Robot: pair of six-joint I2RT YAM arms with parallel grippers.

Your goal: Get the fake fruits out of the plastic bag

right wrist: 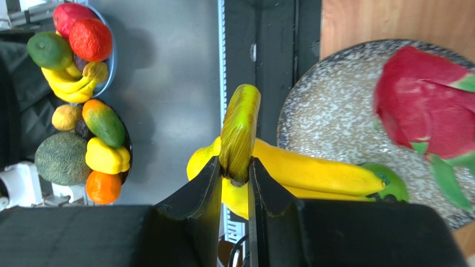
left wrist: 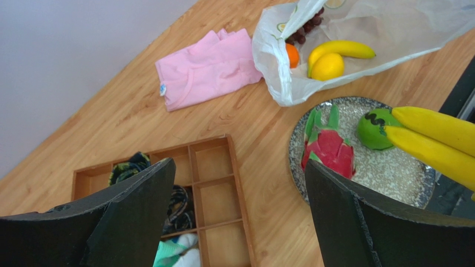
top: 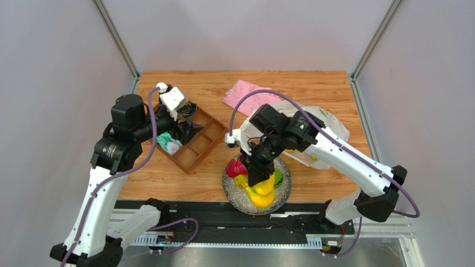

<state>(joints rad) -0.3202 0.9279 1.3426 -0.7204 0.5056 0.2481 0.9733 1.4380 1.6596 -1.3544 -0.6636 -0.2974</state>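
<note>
Yellow bananas [right wrist: 312, 169] sit clamped in right pincer [right wrist: 236, 167].

The left arm [top: 100, 192] and right arm [top: 345, 158] are built from white moulded link shells joined by black cylindrical joint housings. A purple cable [top: 149, 146] is routed externally along each arm. Small dark fastener points dot the white shells. A white camera module [top: 174, 99] is fitted at the wrist. The left gripper [left wrist: 238, 164] and right gripper [right wrist: 234, 167] have matte black, wedge-shaped fingers [left wrist: 134, 214] with rough edges
</note>
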